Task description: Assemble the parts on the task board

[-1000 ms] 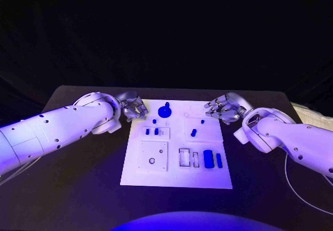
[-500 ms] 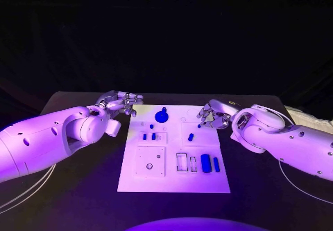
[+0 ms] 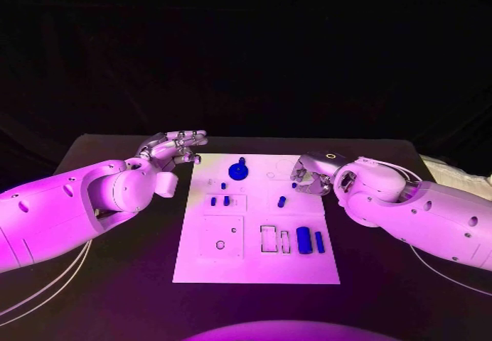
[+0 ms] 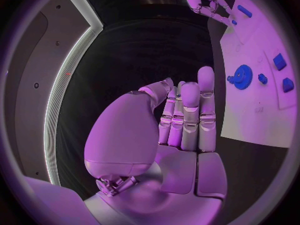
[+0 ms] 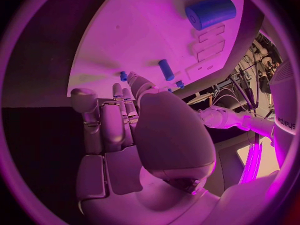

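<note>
Both hands have shifted since a second ago: the left hand (image 3: 176,148) now sits higher, off the upper left corner of the task board (image 3: 257,266), and the right hand (image 3: 311,175) has come in over the board's upper right edge. In the left wrist view the left hand (image 4: 181,117) has its fingers straight and held side by side, with nothing in it. In the right wrist view the right hand (image 5: 115,122) has its fingers bent toward the thumb; its fingertips reach toward the board, and no part is seen in its hold.

On the board in the head view, the blue gear-shaped part (image 3: 239,170) lies near the upper middle. Two small blue pegs (image 3: 220,202) stand just below it to the left, and a short blue peg (image 3: 282,202) lies right of centre. Lower right, a thick blue cylinder (image 3: 304,239) lies beside a slim blue bar (image 3: 320,241), apart from each other. A square white plate (image 3: 220,234) occupies the board's lower left
</note>
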Controlling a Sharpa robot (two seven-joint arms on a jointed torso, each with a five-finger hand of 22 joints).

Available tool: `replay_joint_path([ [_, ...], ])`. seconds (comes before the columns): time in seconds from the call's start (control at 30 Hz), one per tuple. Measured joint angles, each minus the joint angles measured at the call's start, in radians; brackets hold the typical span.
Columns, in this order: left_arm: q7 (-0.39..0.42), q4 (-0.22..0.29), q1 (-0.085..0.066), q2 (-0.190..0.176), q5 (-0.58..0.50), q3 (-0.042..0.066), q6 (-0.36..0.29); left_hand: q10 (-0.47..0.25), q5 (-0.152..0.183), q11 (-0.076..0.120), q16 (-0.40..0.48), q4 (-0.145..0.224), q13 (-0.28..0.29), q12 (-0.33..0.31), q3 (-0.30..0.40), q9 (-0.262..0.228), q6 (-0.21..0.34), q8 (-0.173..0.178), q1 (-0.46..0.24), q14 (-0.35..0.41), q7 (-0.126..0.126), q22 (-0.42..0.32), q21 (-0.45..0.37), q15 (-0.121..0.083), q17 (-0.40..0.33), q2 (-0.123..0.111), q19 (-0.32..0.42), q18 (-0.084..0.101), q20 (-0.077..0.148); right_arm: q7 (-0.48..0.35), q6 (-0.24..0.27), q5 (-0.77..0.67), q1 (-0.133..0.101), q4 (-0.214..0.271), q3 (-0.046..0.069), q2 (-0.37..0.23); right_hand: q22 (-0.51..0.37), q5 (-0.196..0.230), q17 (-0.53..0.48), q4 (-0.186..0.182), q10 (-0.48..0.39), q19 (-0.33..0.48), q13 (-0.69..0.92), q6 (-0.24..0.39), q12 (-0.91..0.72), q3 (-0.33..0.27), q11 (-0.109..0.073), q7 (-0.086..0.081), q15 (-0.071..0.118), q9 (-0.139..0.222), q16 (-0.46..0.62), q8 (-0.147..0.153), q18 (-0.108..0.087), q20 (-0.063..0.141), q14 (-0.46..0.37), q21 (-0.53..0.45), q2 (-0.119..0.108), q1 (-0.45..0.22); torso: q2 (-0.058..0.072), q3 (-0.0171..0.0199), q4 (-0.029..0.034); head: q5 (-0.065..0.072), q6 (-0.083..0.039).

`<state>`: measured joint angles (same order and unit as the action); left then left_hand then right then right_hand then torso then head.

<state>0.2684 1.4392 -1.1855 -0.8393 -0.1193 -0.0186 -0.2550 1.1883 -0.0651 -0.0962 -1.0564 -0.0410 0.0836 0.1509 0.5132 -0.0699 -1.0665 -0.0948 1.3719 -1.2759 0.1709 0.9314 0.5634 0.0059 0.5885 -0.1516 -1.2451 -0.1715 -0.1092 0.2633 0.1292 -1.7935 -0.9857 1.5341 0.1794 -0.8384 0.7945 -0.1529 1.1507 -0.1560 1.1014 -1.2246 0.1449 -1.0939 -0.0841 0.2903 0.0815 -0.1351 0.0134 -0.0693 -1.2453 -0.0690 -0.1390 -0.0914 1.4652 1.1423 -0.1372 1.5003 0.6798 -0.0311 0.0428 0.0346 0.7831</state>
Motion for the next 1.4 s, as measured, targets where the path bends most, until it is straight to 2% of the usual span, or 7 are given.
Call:
replay_joint_path([
  [0.3, 0.014, 0.012, 0.0, -0.007, -0.018, 0.0, -0.001, 0.0, 0.0, 0.0, 0.0, 0.004, 0.001, 0.0, -0.004, 0.0, 0.0, 0.0, 0.0, 0.0, 0.0, -0.002, -0.004, 0.0, -0.005, 0.0, 0.0, 0.0, 0.0, 0.015, -0.025, -0.034, 0.0, -0.023, -0.008, 0.021, -0.004, 0.004, -0.005, 0.001, 0.0, 0.0, -0.017, 0.0, 0.004, 0.021, 0.0, 0.0, 0.001, 0.0, 0.006, 0.0, 0.0, 0.0, 0.001, -0.004, 0.0, 0.0, 0.0, 0.0006, 0.0, 0.0, 0.007],
  [0.4, 0.016, 0.014, 0.0, -0.007, -0.022, 0.0, -0.001, 0.0, 0.0, 0.0, 0.004, 0.004, 0.001, 0.0, -0.004, 0.0, 0.0, 0.0, 0.0, 0.001, 0.0, -0.002, -0.004, 0.001, -0.007, 0.0, 0.0, 0.0, 0.0, 0.016, -0.029, -0.04, 0.0, -0.03, -0.011, 0.027, -0.004, 0.025, -0.005, 0.003, 0.0, 0.0, -0.029, -0.006, 0.004, 0.042, 0.0, 0.006, 0.001, 0.0, 0.006, 0.0, 0.0, 0.0, 0.001, -0.004, 0.0, 0.0, 0.0, 0.0012, 0.0, 0.0, 0.008],
  [0.5, 0.017, 0.016, 0.0, -0.007, -0.024, 0.0, -0.001, 0.0, 0.0, 0.0, 0.004, 0.004, 0.001, 0.0, -0.004, 0.0, 0.0, 0.0, 0.0, 0.003, 0.0, -0.003, -0.004, 0.003, -0.007, 0.0, 0.0, 0.0, 0.0, 0.016, -0.032, -0.043, 0.0, -0.035, -0.012, 0.033, -0.004, 0.033, -0.005, 0.007, 0.007, 0.0, -0.04, -0.01, 0.004, 0.062, -0.007, 0.007, 0.001, 0.0, 0.006, 0.0, 0.0, 0.0, 0.001, -0.004, 0.006, 0.006, 0.0, 0.0012, -0.0003, 0.0, 0.009],
  [0.73, 0.017, 0.016, 0.0, -0.007, -0.026, 0.0, 0.0, 0.0, 0.0, 0.0, 0.004, 0.008, 0.001, 0.006, -0.008, 0.0, 0.0, 0.0, 0.0, 0.003, 0.0, -0.004, -0.008, 0.003, -0.01, 0.0, 0.0, 0.0, 0.0, 0.013, -0.034, -0.042, 0.0, -0.042, -0.014, 0.043, -0.004, 0.045, -0.006, 0.014, 0.016, 0.0, -0.061, -0.017, 0.004, 0.094, -0.006, 0.006, 0.001, -0.001, 0.006, 0.001, 0.0, 0.0, 0.001, -0.004, 0.015, 0.004, -0.001, 0.001, -0.0012, 0.0, 0.012],
  [0.87, 0.017, 0.016, 0.0, -0.007, -0.026, 0.0, 0.001, -0.009, 0.0, 0.002, 0.004, 0.027, 0.002, 0.012, -0.019, 0.0, 0.0, 0.0, 0.007, 0.013, 0.0, -0.008, -0.014, 0.001, -0.018, 0.006, 0.0, 0.0, 0.0, 0.013, -0.034, -0.04, -0.001, -0.045, -0.014, 0.046, -0.003, 0.045, -0.006, 0.017, 0.027, 0.0, -0.072, -0.024, -0.002, 0.119, -0.003, 0.002, 0.001, -0.001, 0.006, 0.001, 0.0, 0.0, 0.001, -0.004, 0.019, 0.0, -0.001, 0.0004, -0.0007, 0.0, 0.012],
  [1.4, 0.01, 0.022, 0.0, -0.005, -0.008, 0.0, 0.013, -0.016, 0.0, 0.002, 0.004, 0.043, 0.002, 0.018, -0.022, 0.001, 0.011, 0.0, 0.023, 0.017, 0.004, -0.009, -0.014, 0.005, -0.025, 0.004, 0.0, 0.0, 0.0, 0.011, -0.033, -0.041, -0.005, -0.066, -0.016, 0.063, 0.043, 0.066, 0.0, 0.084, 0.103, -0.024, -0.08, -0.079, -0.015, 0.2, -0.014, 0.008, 0.001, -0.013, 0.002, -0.016, 0.0, 0.005, 0.001, 0.02, 0.026, 0.001, -0.001, 0.0001, -0.0003, -0.001, 0.017],
])
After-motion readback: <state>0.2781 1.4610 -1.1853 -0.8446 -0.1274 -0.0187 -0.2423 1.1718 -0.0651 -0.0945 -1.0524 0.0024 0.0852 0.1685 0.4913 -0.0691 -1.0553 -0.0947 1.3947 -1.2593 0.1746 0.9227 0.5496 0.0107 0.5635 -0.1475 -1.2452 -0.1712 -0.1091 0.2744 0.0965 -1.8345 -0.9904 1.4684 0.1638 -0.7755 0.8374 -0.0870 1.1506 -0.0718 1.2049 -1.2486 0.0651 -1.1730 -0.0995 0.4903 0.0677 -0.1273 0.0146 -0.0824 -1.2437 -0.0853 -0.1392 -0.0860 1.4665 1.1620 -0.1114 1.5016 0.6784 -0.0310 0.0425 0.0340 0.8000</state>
